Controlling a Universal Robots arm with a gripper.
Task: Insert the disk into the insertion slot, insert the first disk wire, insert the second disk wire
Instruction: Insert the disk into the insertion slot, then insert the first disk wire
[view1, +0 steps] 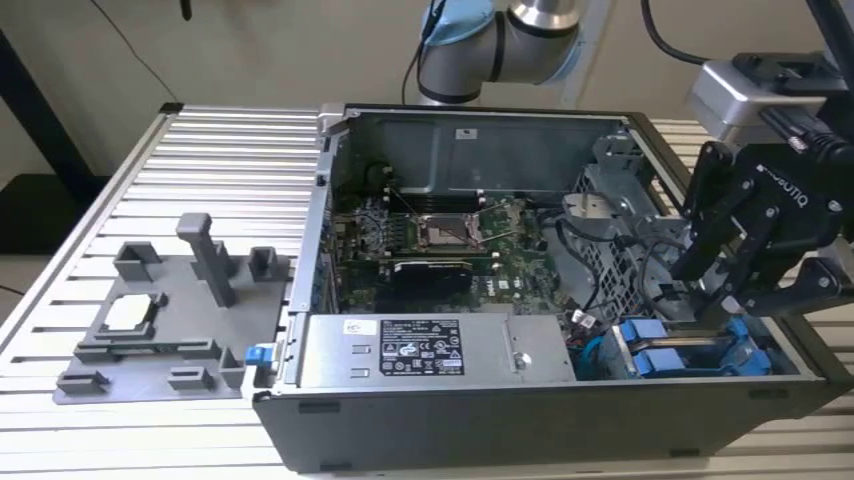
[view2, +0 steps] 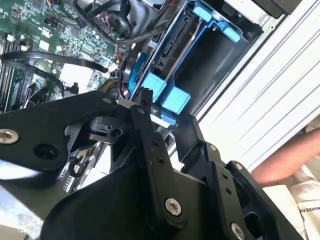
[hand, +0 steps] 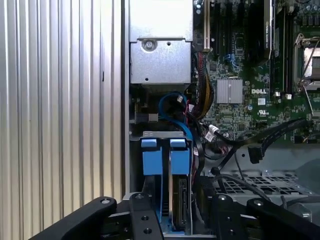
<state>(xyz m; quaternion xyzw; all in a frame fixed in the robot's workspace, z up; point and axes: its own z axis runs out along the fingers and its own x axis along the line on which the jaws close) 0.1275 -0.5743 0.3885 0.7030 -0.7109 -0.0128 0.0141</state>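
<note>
The gripper is seen nearest, set astride the disk; it is part open. The disk is held on edge within the insertion slot. Risk judged: the loose cables just beside could be snagged, and a tilted carrier could bind on the cage wall. A printed label is noted on the power-supply box; it is not transcribed.

Bright even light, glare on the ribbed table, dimmer inside the computer case
</note>
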